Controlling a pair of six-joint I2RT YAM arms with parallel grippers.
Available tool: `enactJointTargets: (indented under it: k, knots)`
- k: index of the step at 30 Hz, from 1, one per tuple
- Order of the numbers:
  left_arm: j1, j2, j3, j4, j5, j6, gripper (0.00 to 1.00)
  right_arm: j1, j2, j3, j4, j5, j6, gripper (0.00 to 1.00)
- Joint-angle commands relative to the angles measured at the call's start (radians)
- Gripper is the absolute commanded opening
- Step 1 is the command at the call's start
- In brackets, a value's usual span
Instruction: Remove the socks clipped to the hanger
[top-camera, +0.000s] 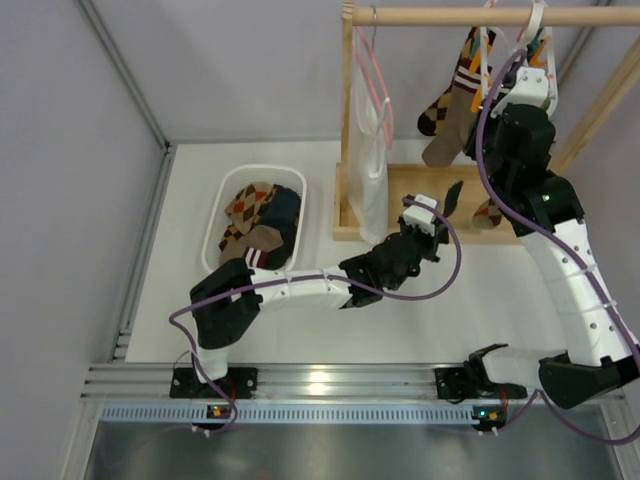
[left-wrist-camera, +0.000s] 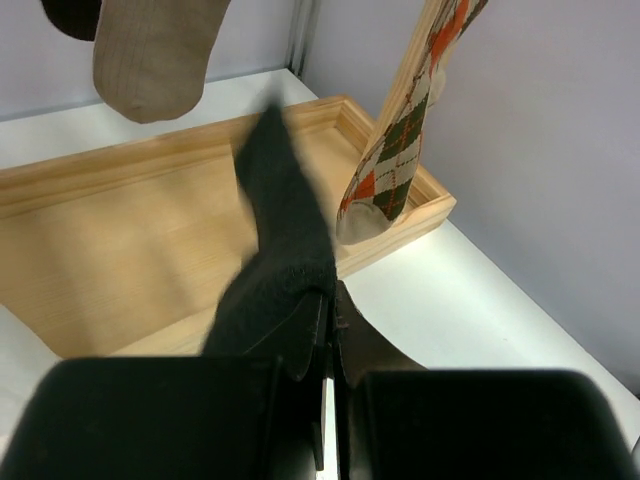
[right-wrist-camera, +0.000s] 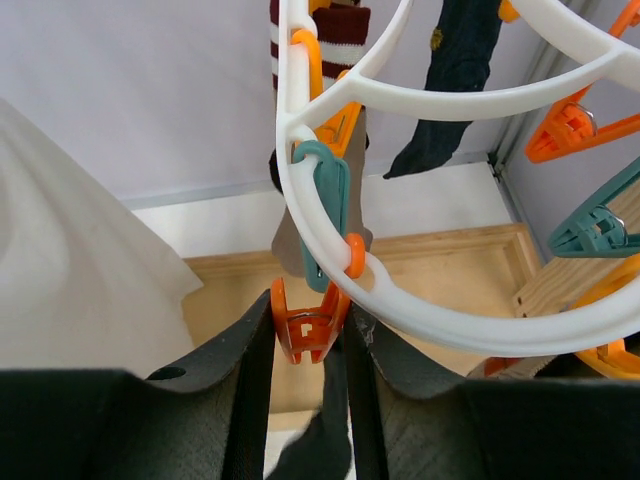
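The white ring hanger (right-wrist-camera: 420, 310) hangs from the wooden rod, with orange and teal clips. My right gripper (right-wrist-camera: 310, 322) is shut on an orange clip (right-wrist-camera: 310, 330) under the ring, squeezing it. It shows high by the hanger (top-camera: 540, 45) in the top view (top-camera: 520, 95). A dark navy sock (right-wrist-camera: 320, 445) is free of that clip. My left gripper (left-wrist-camera: 332, 300) is shut on this sock's lower end (left-wrist-camera: 285, 240) above the wooden base, also seen from the top (top-camera: 440, 215). An argyle sock (left-wrist-camera: 400, 160), a taupe sock (left-wrist-camera: 150, 50) with a striped cuff (right-wrist-camera: 335, 25) and another navy sock (right-wrist-camera: 455, 70) still hang.
The wooden rack's tray base (left-wrist-camera: 110, 270) lies under the socks, its posts to left and right. A white cloth bag (top-camera: 372, 190) hangs on a pink wire hanger (top-camera: 378, 80). A white basket (top-camera: 218, 215) at the left holds several socks.
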Motion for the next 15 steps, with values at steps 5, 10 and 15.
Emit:
enactJointTargets:
  k: [5,10,15]
  knots:
    - [0.006,-0.105,-0.036,0.058,0.001,-0.021,0.0,-0.018,-0.017,-0.03,0.094,-0.064,0.048,0.0]
    - [0.006,-0.226,-0.162,0.056,0.027,-0.042,0.0,-0.022,-0.055,-0.065,0.108,-0.088,0.042,0.35]
    - [0.006,-0.459,-0.403,0.01,-0.051,-0.048,0.0,-0.022,-0.109,-0.103,0.105,-0.113,0.037,0.56]
